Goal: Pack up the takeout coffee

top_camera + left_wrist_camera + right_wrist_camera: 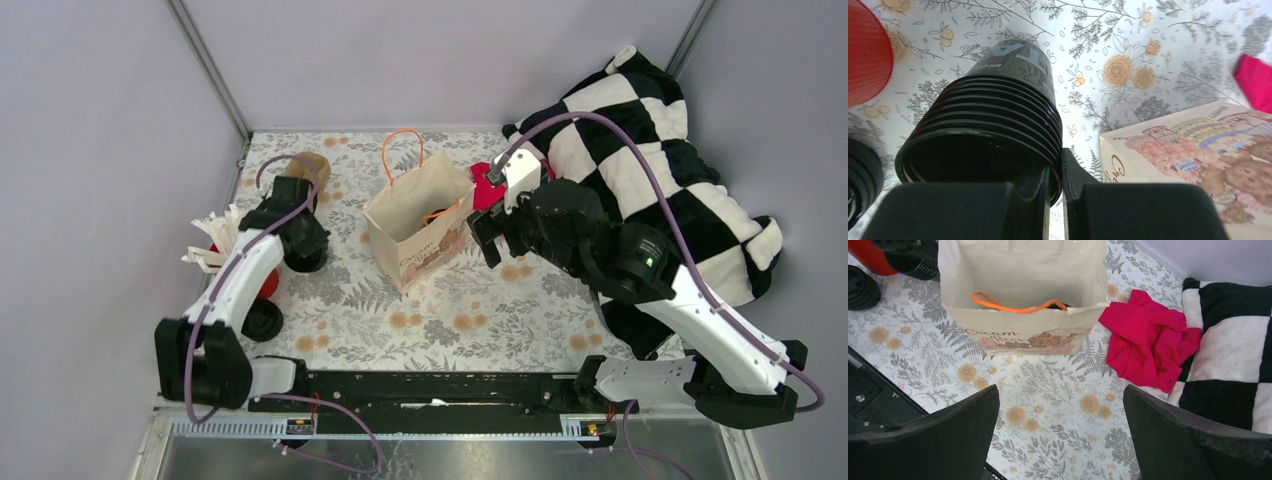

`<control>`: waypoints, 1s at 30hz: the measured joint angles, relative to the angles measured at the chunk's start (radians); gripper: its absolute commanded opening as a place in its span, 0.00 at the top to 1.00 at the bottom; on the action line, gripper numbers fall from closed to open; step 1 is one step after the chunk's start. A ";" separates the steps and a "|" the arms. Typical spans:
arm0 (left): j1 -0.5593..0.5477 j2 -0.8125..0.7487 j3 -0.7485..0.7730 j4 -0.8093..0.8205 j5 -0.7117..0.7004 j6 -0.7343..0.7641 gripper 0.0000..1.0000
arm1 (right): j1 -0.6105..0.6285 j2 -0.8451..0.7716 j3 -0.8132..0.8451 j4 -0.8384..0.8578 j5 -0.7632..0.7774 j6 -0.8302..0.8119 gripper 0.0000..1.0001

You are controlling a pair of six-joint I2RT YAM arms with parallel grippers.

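Note:
My left gripper (pixel 303 248) (pixel 1056 172) is shut on the rim of a stack of nested black cups (pixel 993 115), one finger inside the mouth and one outside. The stack has no lid and its open mouth faces the wrist camera. It shows as a dark shape under the gripper in the top view (pixel 306 262). The paper bag (pixel 420 225) (pixel 1023 270) (pixel 1198 150) stands open at mid table with orange handles. A small dark bit (pixel 1064 304) shows inside it; I cannot tell what it is. No lidded black coffee cup is clearly in view. My right gripper (pixel 485 235) (pixel 1060 435) is open and empty, just right of the bag.
A red cup (pixel 268 283) (pixel 865 50) of white straws (pixel 215 240) stands left of the left forearm and another black ribbed stack (pixel 262 320) (pixel 860 287) right of it. A brown cardboard piece (pixel 312 165) is at the back left. A red cloth (pixel 1148 337) and checkered blanket (pixel 650 150) lie right.

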 measured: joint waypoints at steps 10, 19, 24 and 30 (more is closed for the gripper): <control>-0.016 0.335 0.338 -0.225 -0.058 0.087 0.79 | 0.000 -0.078 -0.070 0.028 0.002 -0.005 0.00; -0.015 0.466 0.508 -0.369 -0.068 0.188 0.48 | 0.000 -0.080 -0.084 0.051 0.000 -0.031 0.00; -0.015 0.465 0.624 -0.414 -0.065 0.207 0.38 | 0.000 -0.079 -0.090 0.072 -0.017 -0.047 0.00; -0.015 0.428 0.751 -0.501 -0.056 0.224 0.30 | 0.000 -0.079 -0.110 0.101 -0.052 -0.064 0.00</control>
